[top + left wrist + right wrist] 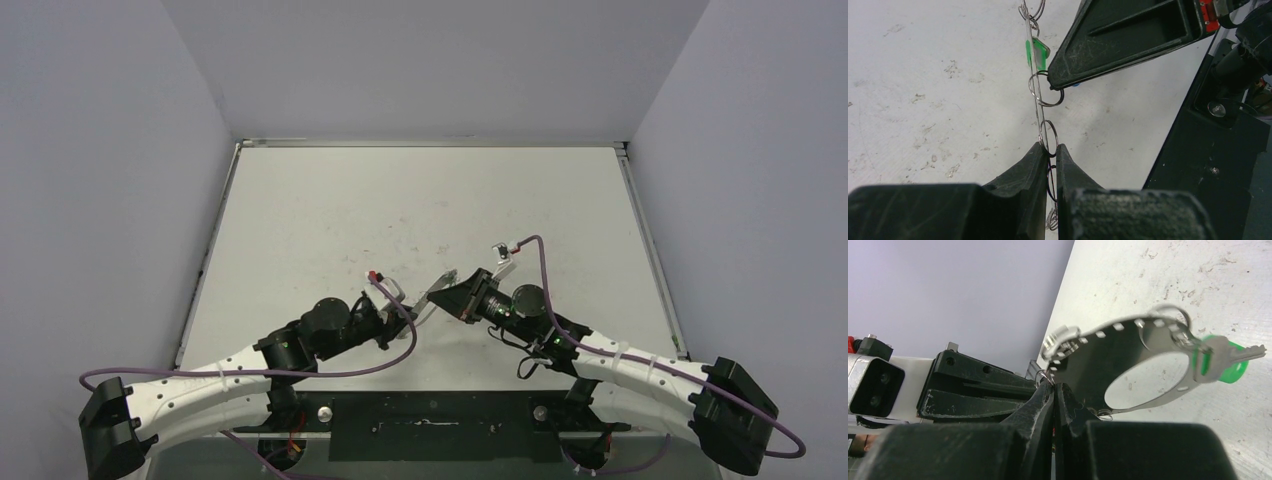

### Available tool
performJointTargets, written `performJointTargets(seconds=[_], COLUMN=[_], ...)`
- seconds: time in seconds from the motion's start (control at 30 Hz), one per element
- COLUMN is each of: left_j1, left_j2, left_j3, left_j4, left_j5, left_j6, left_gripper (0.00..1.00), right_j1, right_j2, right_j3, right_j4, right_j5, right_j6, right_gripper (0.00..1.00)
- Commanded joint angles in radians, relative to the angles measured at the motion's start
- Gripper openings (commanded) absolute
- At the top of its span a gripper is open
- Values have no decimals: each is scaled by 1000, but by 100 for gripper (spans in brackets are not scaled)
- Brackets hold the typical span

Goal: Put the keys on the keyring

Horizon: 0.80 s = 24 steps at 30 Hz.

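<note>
The keyring (1120,326) is a flat pale metal ring with small holes and little wire rings along its rim. In the left wrist view the keyring (1034,65) shows edge-on, and my left gripper (1049,150) is shut on its near edge. A key with a green tag (1226,360) hangs from the far side of the ring, and the green tag (1035,53) also shows from the left wrist. My right gripper (1054,386) is shut, with a small wire ring (1044,374) pinched at its fingertips. Only a speck of blue (1075,85) shows under the right finger (1128,40).
Both grippers meet above the white table (420,200) near its front middle, left gripper (418,308) facing right gripper (446,293). The black base plate (1208,150) lies close on the right of the left wrist view. Grey walls enclose the table.
</note>
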Motion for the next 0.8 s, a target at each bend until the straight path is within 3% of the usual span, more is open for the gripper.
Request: performJointTargets(seconds=[0.0,0.33,0.5,0.77], left_j1=[4,4,4,3], left_j2=[-23,-34,-26,-26], left_j3=[29,18,21,35], left_j4=[65,68,68,43], left_j5=[-77,-102,-95,-37], left_j6=[-17,-17,-12,29], left_gripper=[0,0,0,0], right_j1=[6,6,7,7], right_j2=[-46,-59,-69,-176], right_j3=[-12,-24,17,120], right_j4=[41,-6,-95,-281], right_j5=[34,31,5,-11], right_j6=[-6,27,-53,-401], right_gripper=[0,2,44,63])
